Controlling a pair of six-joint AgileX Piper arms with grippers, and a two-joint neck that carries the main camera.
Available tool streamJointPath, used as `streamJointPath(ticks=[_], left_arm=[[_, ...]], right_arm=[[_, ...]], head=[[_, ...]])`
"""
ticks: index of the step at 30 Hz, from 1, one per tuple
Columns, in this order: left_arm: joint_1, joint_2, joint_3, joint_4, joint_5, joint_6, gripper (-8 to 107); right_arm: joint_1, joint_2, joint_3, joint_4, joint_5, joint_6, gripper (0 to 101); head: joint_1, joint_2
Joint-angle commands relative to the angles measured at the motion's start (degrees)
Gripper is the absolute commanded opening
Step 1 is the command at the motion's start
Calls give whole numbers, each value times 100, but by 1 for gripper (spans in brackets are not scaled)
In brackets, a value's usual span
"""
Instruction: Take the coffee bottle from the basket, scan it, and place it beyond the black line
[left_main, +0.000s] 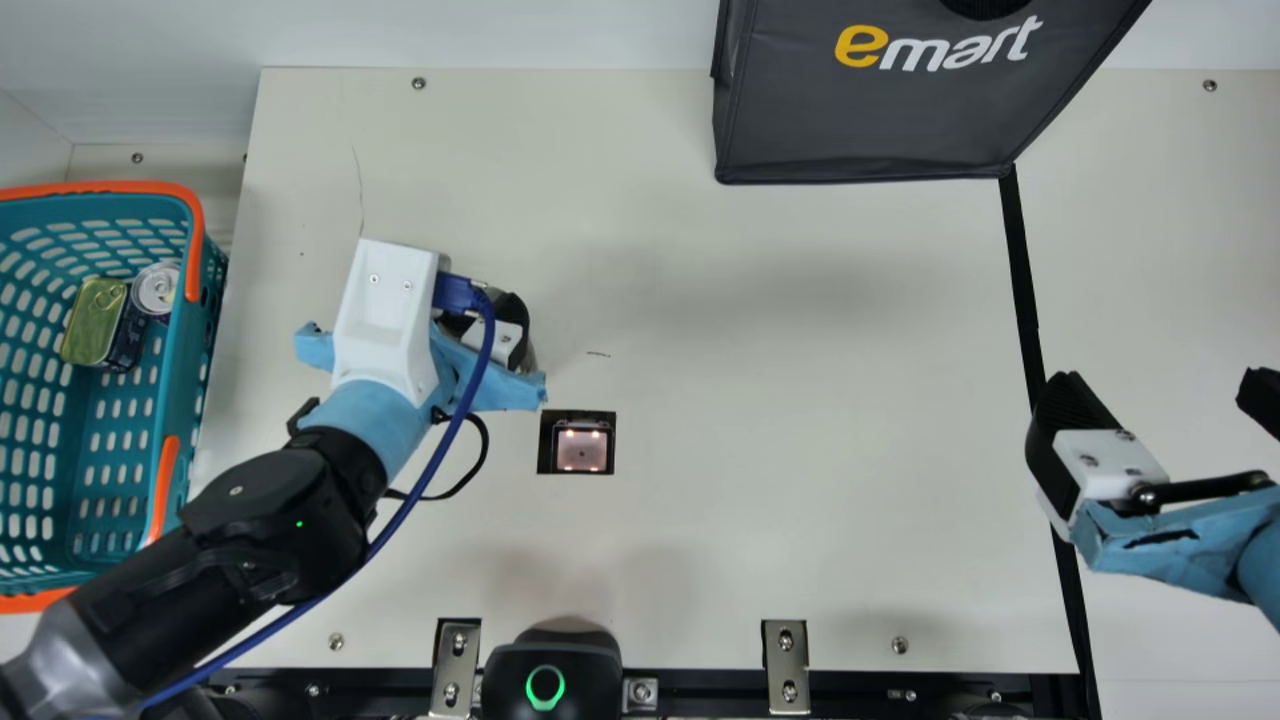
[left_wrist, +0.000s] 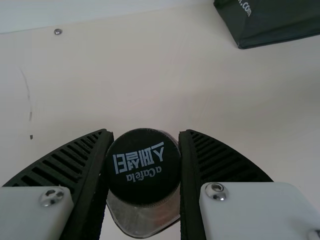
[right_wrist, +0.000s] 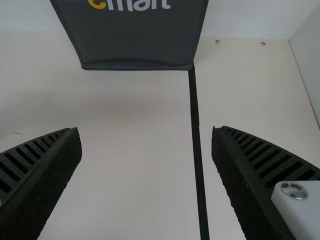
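In the main view my left gripper (left_main: 505, 325) is over the table just up and left of the scanner window (left_main: 582, 447), its hold mostly hidden by the wrist. The left wrist view has the coffee bottle's black cap (left_wrist: 143, 166) squeezed between the two fingers of my left gripper (left_wrist: 144, 165), with the clear bottle body below. My right gripper (left_main: 1160, 400) stands open over the black line (left_main: 1022, 270) at the right; in the right wrist view my right gripper (right_wrist: 146, 150) has its fingers wide apart, the black line (right_wrist: 196, 130) running between them.
At the left is the teal basket (left_main: 175, 400) with orange handles, holding a green-gold tin (left_main: 95, 322) and a can (left_main: 157, 288). A dark grey bag (left_main: 870, 110) stands at the back, its lower right corner by the black line's far end.
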Motion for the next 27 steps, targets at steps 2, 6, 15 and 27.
streamJointPath(ticks=[2,6,15,27], left_arm=[[33,-51,4,-93,-130,213,10],[58,-131,29,-276,-327,618,10],[122,-335,162,-906,-805,1849,10],[197,-537,307,-2175,-1208,3824,10]], right_arm=[[0,0,0,0,0,0,91],[0,0,0,0,0,0,91],[0,0,0,0,0,0,91],[0,0,0,0,0,0,91]], head=[[-157,9],[-157,9],[-157,9],[-157,9]])
